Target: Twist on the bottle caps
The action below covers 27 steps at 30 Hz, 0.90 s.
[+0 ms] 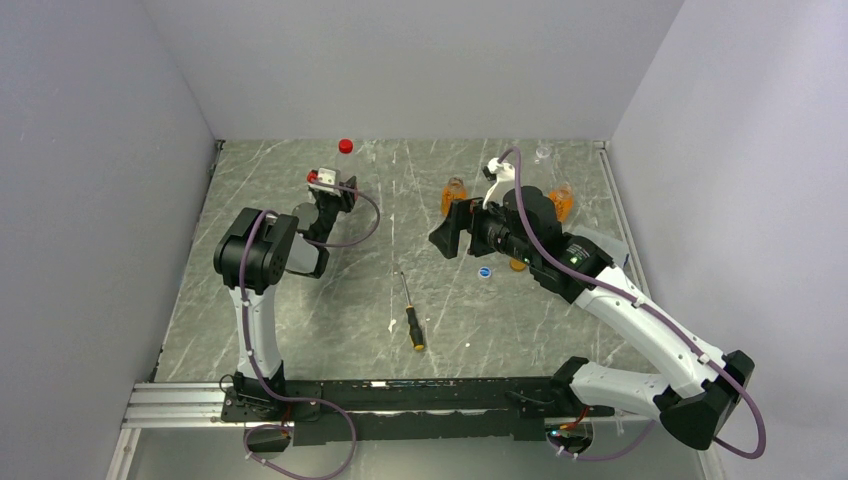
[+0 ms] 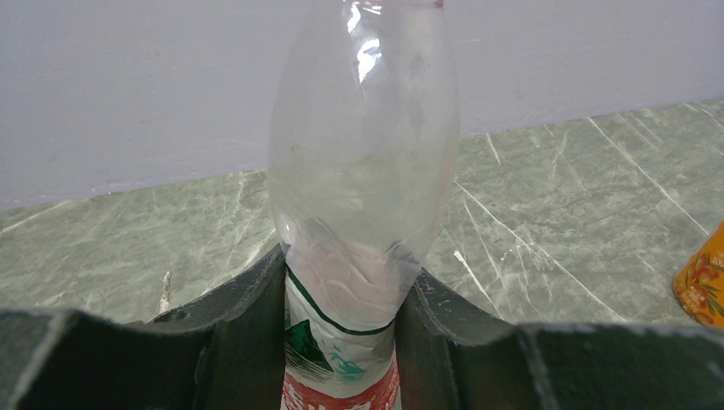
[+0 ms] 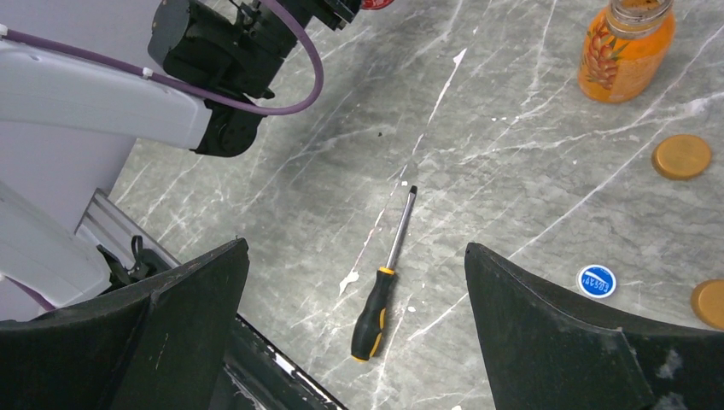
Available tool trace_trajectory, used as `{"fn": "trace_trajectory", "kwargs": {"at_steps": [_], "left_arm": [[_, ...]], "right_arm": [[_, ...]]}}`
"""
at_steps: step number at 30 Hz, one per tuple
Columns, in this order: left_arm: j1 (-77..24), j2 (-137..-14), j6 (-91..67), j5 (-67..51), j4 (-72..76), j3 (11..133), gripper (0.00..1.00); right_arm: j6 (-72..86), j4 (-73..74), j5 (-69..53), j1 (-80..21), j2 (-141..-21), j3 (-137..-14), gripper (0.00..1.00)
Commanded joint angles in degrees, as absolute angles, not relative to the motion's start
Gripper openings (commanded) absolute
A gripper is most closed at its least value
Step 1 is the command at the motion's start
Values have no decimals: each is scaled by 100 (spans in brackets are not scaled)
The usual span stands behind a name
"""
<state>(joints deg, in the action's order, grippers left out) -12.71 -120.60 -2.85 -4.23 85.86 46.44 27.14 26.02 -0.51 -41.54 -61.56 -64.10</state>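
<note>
Clamping the clear bottle (image 2: 363, 145) at its label was the left tool (image 2: 341, 275), while the right tool (image 3: 354, 250) hung spread wide, empty, over the screwdriver (image 3: 382, 295).

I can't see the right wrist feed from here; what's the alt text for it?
Wide-open, empty jaws look down on a marble table, a black-and-orange screwdriver lying between them. At the frame's right: an amber bottle at top, with two orange caps and a blue cap loose below it. The left arm fills the upper left.
</note>
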Motion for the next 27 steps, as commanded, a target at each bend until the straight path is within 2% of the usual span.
{"fn": "trace_trajectory", "kwargs": {"at_steps": [1,11,16,20,23,27], "left_arm": [[-1257,-12079,-448,-248,8895,4532,38],[-1257,-11972,-422,-220,8895,4448,64],[-1257,-11937,-401,-225,8895,4439,73],[-1257,-11901,-395,-180,8895,4417,76],[-1257,-11867,-391,-167,8895,4397,86],[-1257,-11794,-379,-119,8895,4354,91]], "right_arm": [[2680,2334,-119,-4140,-6173,-6413,100],[2689,2294,-158,-4140,-6214,-6381,100],[2689,2294,-167,-4140,-6205,-6366,100],[2694,2302,-167,-4140,-6184,-6355,100],[2697,2294,-167,-4140,-6162,-6337,100],[2698,2302,-169,-4140,-6148,-6337,100]]}}
